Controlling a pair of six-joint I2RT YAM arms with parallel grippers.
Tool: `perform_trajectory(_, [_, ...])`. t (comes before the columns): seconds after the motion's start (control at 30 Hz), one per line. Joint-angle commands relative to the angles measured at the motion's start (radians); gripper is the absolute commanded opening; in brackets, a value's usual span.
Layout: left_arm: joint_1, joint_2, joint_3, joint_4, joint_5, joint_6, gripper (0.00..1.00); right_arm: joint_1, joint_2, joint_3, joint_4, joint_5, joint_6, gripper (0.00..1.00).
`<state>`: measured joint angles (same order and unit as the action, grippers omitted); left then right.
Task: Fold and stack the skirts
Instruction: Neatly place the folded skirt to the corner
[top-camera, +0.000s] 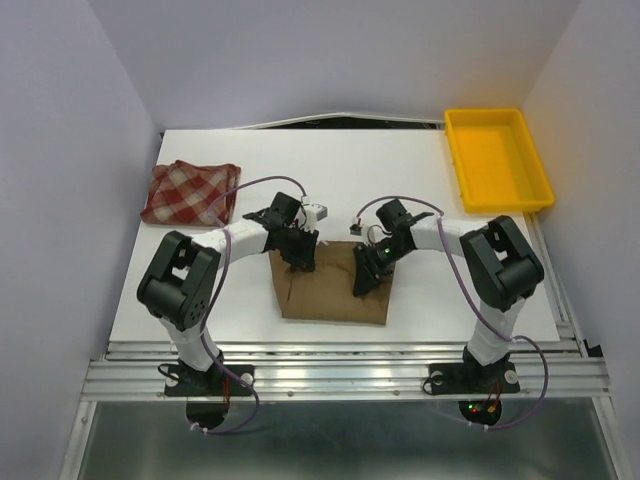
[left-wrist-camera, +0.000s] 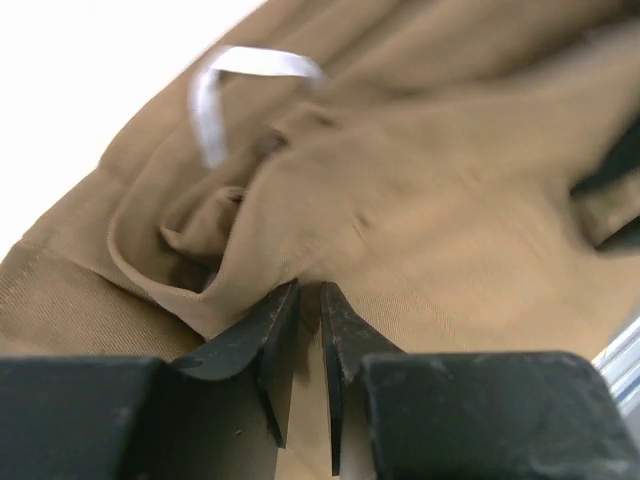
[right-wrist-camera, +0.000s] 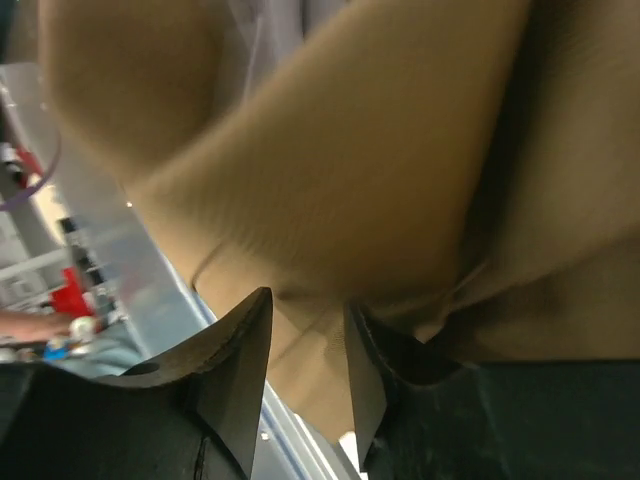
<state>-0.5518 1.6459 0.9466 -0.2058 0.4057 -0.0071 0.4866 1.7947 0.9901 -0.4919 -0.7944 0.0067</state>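
The tan-brown skirt lies folded into a rough rectangle at the table's near middle. My left gripper is down on its far left corner. In the left wrist view that gripper is shut to a narrow slit on a ridge of the tan skirt, near a white hanger loop. My right gripper is on the skirt's right side. In the right wrist view it is part open at the tan skirt. The red-and-cream plaid skirt lies folded at the back left, apart from both grippers.
A yellow plastic tray stands at the back right corner. The table's near edge with its metal rails runs just in front of the tan skirt. White walls close in the left, back and right sides.
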Motion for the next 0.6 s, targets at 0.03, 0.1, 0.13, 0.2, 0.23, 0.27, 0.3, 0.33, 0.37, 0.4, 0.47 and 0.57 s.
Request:
perform_trajectory(0.03, [0.119, 0.133, 0.141, -0.014, -0.034, 0.051, 0.26, 0.000, 0.158, 0.174, 0.093, 0.199, -0.037, 0.40])
perform_trajectory(0.1, [0.145, 0.166, 0.193, -0.003, -0.071, 0.093, 0.26, 0.000, 0.228, 0.281, 0.101, 0.237, -0.042, 0.40])
perform_trajectory(0.13, [0.154, 0.173, 0.213, -0.001, -0.091, 0.107, 0.27, 0.000, 0.251, 0.321, 0.101, 0.238, -0.040, 0.40])
perform_trajectory(0.2, [0.190, 0.196, 0.276, 0.002, -0.114, 0.143, 0.27, 0.000, 0.296, 0.398, 0.099, 0.241, -0.036, 0.40])
perform_trajectory(0.23, [0.199, 0.203, 0.299, -0.001, -0.117, 0.153, 0.27, 0.000, 0.339, 0.476, 0.099, 0.247, -0.034, 0.40])
perform_trajectory(0.27, [0.208, 0.210, 0.317, -0.007, -0.116, 0.159, 0.27, 0.000, 0.359, 0.516, 0.098, 0.256, -0.031, 0.40])
perform_trajectory(0.3, [0.222, 0.209, 0.351, -0.017, -0.113, 0.171, 0.28, -0.009, 0.394, 0.556, 0.095, 0.271, -0.025, 0.40])
perform_trajectory(0.33, [0.227, 0.204, 0.360, -0.018, -0.110, 0.177, 0.29, -0.010, 0.408, 0.628, 0.095, 0.273, -0.022, 0.40])
perform_trajectory(0.37, [0.228, 0.183, 0.366, -0.017, -0.117, 0.182, 0.33, -0.010, 0.419, 0.662, 0.095, 0.274, -0.013, 0.40])
perform_trajectory(0.4, [0.233, 0.166, 0.376, -0.008, -0.126, 0.194, 0.37, -0.010, 0.423, 0.688, 0.095, 0.265, 0.027, 0.41])
perform_trajectory(0.47, [0.248, 0.135, 0.382, 0.002, -0.131, 0.200, 0.45, -0.010, 0.416, 0.734, 0.104, 0.238, 0.090, 0.43])
perform_trajectory(0.57, [0.318, 0.069, 0.403, -0.009, -0.081, 0.168, 0.60, -0.010, 0.350, 0.678, 0.221, 0.216, 0.292, 0.59])
